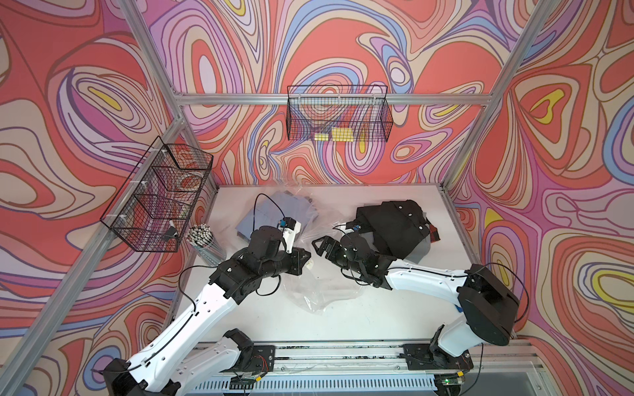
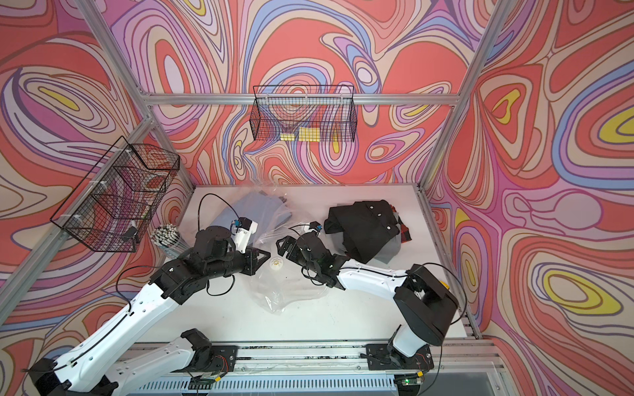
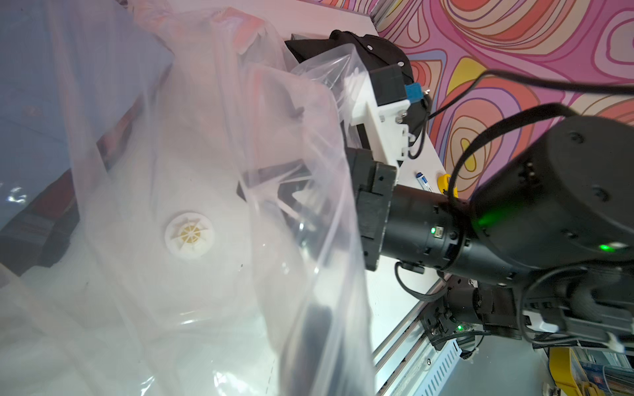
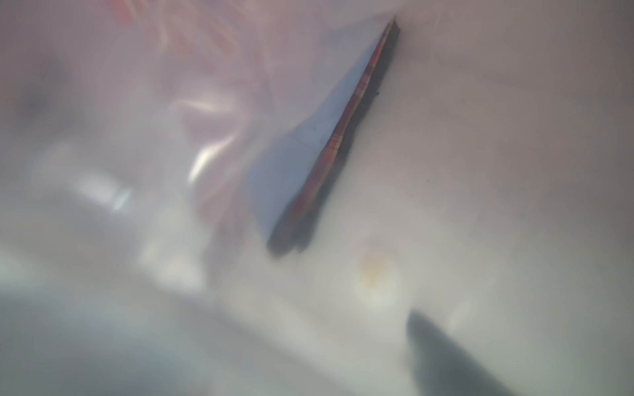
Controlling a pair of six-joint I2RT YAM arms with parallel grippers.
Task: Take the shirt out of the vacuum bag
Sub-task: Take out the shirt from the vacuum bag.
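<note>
Film of the vacuum bag sprawls across your table from 11 o'clock through the centre toward 6 o'clock. At 11 o'clock, inside its far end, you see the folded blue-grey shirt lying on a red plaid layer, both under plastic. Your left gripper sits at the table's centre, clamped on a raised fold of the film, just beside the round white valve. Your right gripper faces it from the 3 o'clock side, jaws spread wide and holding nothing. From the left wrist you see it partly through the clear film. Your right wrist view is hazed by plastic close to the lens. Outside the bag, at 2 o'clock, lies a pile of black garments with pale buttons.
</note>
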